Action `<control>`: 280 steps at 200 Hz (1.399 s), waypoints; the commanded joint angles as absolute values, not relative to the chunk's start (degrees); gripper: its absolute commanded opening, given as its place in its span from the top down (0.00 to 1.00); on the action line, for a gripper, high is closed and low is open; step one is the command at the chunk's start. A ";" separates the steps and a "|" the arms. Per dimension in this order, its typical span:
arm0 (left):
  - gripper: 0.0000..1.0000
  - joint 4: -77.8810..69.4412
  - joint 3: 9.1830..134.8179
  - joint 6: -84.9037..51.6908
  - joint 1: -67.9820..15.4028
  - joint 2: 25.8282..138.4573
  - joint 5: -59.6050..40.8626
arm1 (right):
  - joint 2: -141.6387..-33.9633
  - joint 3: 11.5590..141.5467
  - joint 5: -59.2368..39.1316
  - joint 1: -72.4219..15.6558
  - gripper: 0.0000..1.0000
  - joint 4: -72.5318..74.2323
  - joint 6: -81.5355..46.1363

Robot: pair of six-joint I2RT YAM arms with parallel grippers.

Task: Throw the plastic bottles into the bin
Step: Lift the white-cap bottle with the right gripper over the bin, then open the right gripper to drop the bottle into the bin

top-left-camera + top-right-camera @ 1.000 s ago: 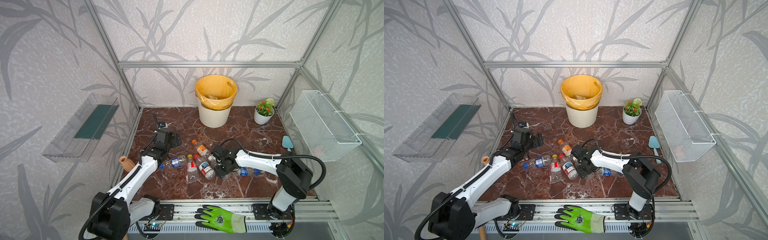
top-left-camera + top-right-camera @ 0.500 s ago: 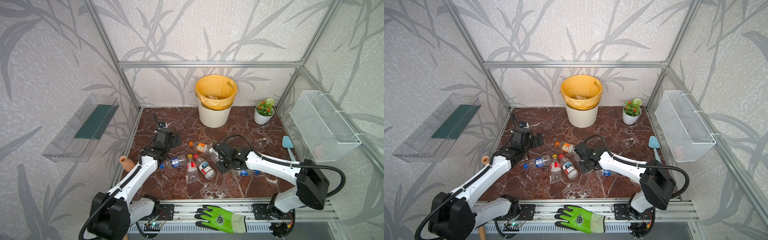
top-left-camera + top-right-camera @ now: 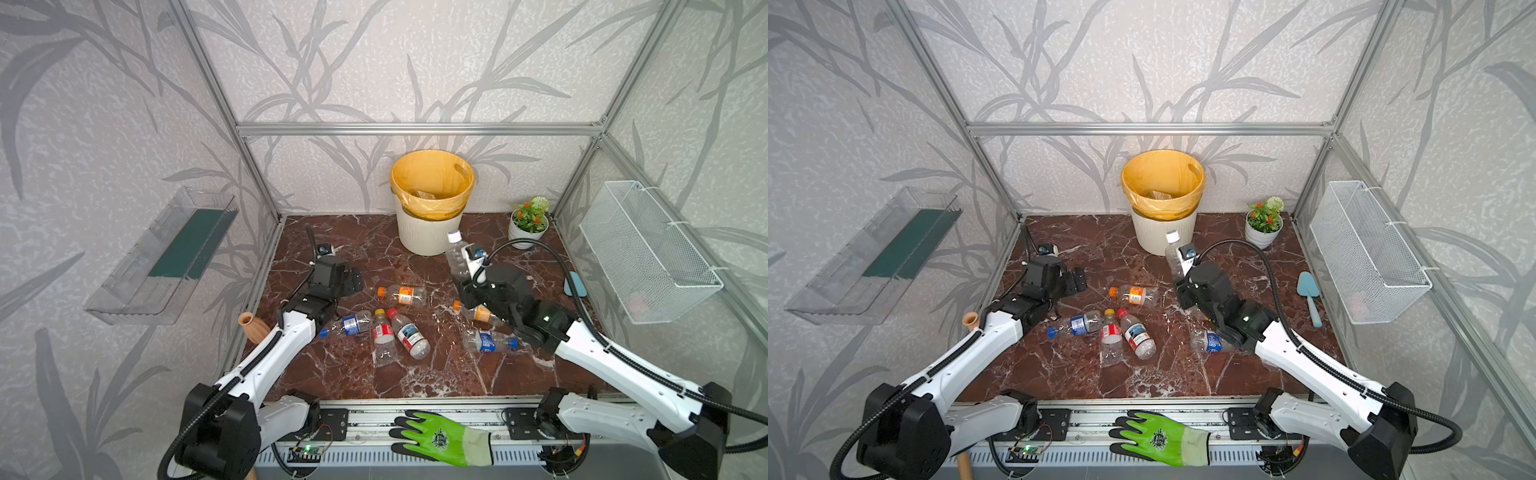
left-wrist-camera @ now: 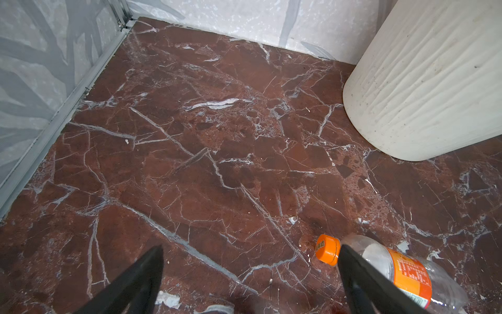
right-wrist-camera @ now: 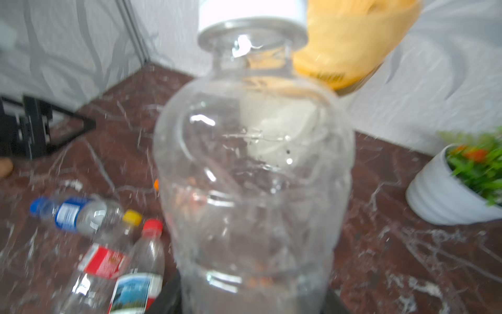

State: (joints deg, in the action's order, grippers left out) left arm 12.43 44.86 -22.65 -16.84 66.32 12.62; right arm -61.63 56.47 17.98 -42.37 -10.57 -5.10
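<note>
Lab booth: aluminium frame (image 3: 417,129)

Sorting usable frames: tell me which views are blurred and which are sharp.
Right wrist view: blurred throughout, the held white-capped bottle and the flowerpot smeared. Left wrist view: sharp, the orange-capped bottle and the bin crisp. Both top views: sharp and evenly lit.

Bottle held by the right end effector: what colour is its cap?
White. The held bottle shows its cap largest in the right wrist view.
</note>
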 commanded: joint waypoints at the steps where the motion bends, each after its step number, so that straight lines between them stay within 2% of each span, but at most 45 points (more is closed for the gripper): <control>1: 0.01 13.27 44.68 -22.26 -17.23 65.45 13.85 | -61.42 63.12 17.97 -39.03 0.54 3.09 1.03; 24: 0.01 13.10 44.21 -22.50 -17.40 65.03 13.71 | -65.49 71.77 13.03 -35.18 0.54 6.47 2.16; 58: 0.01 13.51 44.19 -22.49 -17.83 64.73 14.06 | -77.41 85.80 3.54 -31.51 0.53 6.18 -1.39; 89: 0.01 14.04 44.05 -22.82 -18.19 63.49 14.72 | -94.65 100.70 -1.90 -29.84 0.51 0.61 -5.18; 106: 0.01 14.48 43.95 -22.85 -18.26 62.78 14.68 | -106.91 113.91 -4.26 -27.37 0.49 -8.30 -9.19; 117: 0.01 14.76 43.90 -22.55 -18.28 62.58 14.81 | -114.57 125.96 -6.37 -25.92 0.41 -16.87 -9.61; 134: 0.01 15.67 44.18 -21.95 -18.45 62.32 15.41 | -124.56 147.12 -4.19 -25.32 0.27 -34.12 -6.37; 154: 0.01 15.84 43.64 -21.79 -18.45 61.95 16.00 | -130.35 168.69 0.35 -25.22 0.12 -47.74 -2.94; 173: 0.01 14.97 43.00 -22.19 -18.46 62.39 15.40 | -129.55 174.60 2.37 -25.22 0.00 -49.64 -1.03; 191: 0.01 14.35 42.97 -22.87 -18.46 63.14 14.70 | -124.56 170.63 2.90 -25.20 0.01 -50.70 0.04; 206: 0.01 13.89 42.89 -22.94 -18.52 63.31 14.50 | -118.04 160.37 2.75 -25.22 0.01 -49.95 -1.04; 225: 0.01 13.60 42.98 -22.45 -18.54 63.28 14.72 | -104.58 134.26 2.38 -25.40 0.01 -38.11 -1.40; 248: 0.01 13.89 43.19 -21.89 -18.54 63.30 15.12 | -85.00 93.44 3.52 -24.92 0.01 -3.08 -3.46; 258: 0.01 13.98 43.17 -21.88 -18.54 63.49 15.09 | -80.21 84.90 3.47 -24.04 0.01 1.67 -5.57; 280: 0.01 13.52 43.13 -22.15 -18.54 64.30 14.57 | -72.32 72.52 5.45 -23.53 0.01 1.65 -5.40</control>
State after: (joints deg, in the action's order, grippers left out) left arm 14.26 43.31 -22.48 -18.33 63.53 14.04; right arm -77.06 83.37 3.09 -24.21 -10.61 -3.86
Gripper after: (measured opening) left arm 0.991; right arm 0.991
